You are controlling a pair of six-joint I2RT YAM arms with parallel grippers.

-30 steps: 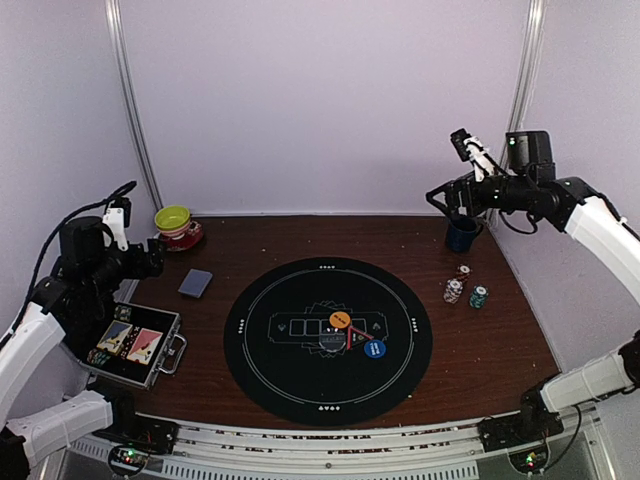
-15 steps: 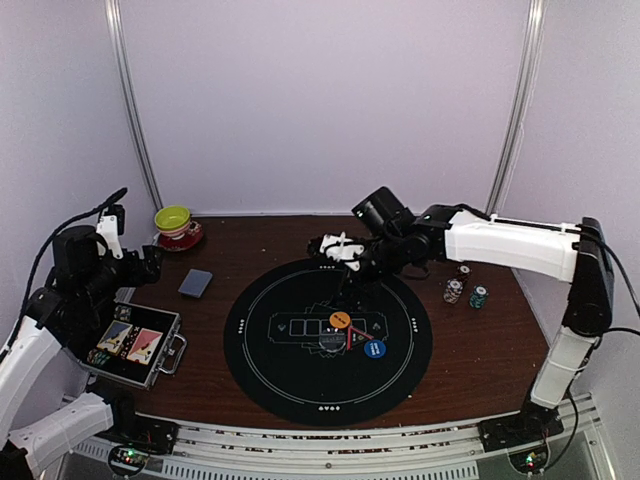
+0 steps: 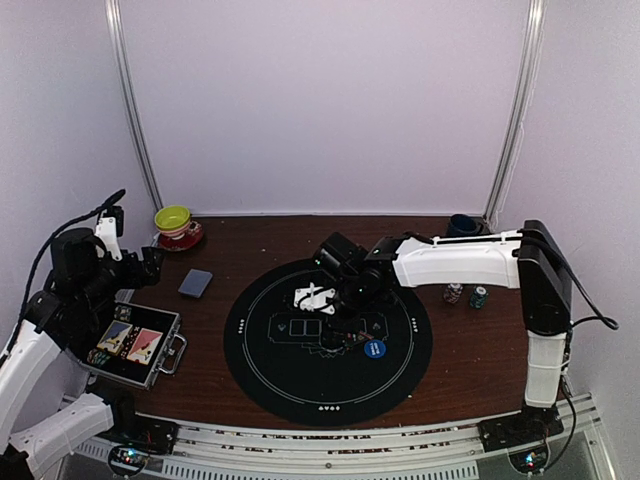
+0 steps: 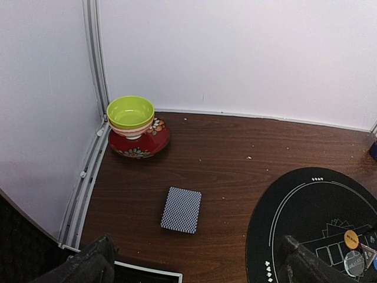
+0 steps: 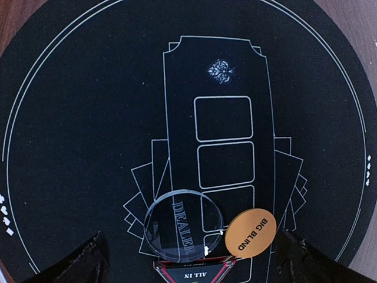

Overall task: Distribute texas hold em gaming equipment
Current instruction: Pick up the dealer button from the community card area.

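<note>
In the right wrist view, a clear "DEALER" disc [image 5: 183, 225], an orange "BIG BLIND" button [image 5: 251, 232] and a red "ALL IN" triangle [image 5: 191, 272] lie together on the black round mat [image 5: 88, 118]. My right gripper [image 5: 191, 259] hangs open straight above them, holding nothing. A blue disc button [image 3: 375, 349] sits just beside it on the mat. The grey-blue card deck [image 4: 182, 210] lies on the wood at the left. My left gripper [image 4: 194, 274] is open above and short of the deck. Three short chip stacks [image 3: 453, 292] [image 3: 479, 296] stand right of the mat.
A yellow-green bowl [image 4: 131, 112] on its red saucer [image 4: 139, 141] stands in the back left corner. A dark blue mug [image 3: 462, 225] is at the back right. An open metal case [image 3: 135, 345] holding card packs lies at the front left, under my left arm.
My right arm swung from the back right corner above the mug down to the mat's centre, over the buttons. The left arm barely shifted.
</note>
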